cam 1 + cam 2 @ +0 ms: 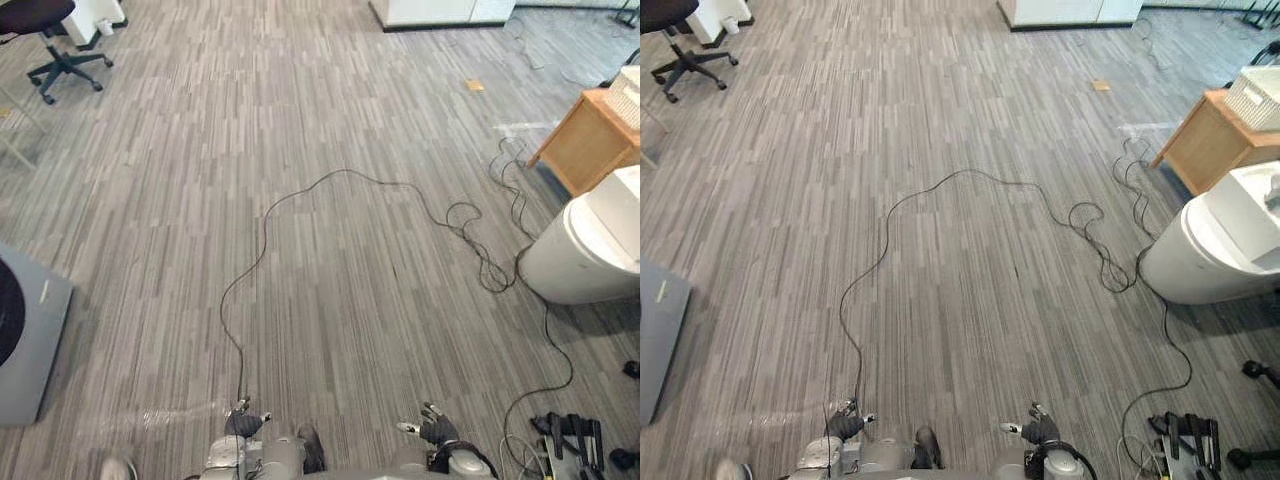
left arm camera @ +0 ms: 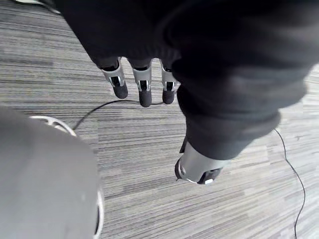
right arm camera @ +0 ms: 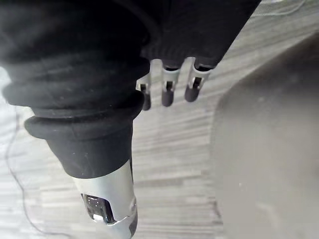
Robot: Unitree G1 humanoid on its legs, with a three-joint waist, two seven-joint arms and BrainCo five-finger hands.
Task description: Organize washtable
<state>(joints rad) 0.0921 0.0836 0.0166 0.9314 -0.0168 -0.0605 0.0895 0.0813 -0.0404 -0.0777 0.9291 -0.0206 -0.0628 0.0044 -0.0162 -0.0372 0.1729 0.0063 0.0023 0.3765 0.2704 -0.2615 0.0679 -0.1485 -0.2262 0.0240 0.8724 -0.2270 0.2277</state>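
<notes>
A white rounded washstand (image 1: 585, 250) stands on the carpet at the far right, its top cut off by the view's edge. My left hand (image 1: 243, 422) hangs low at the bottom of the view, well away from it. In the left wrist view its fingers (image 2: 144, 87) are straight and hold nothing. My right hand (image 1: 436, 428) hangs at the bottom right, also apart from the washstand. Its fingers (image 3: 167, 92) are relaxed over bare carpet and empty.
A wooden side table (image 1: 590, 140) with a white basket (image 1: 628, 95) stands behind the washstand. A grey box with a dark round front (image 1: 25, 340) is at the left, an office chair (image 1: 55, 50) at the far left, and dark tools (image 1: 570, 435) at the lower right.
</notes>
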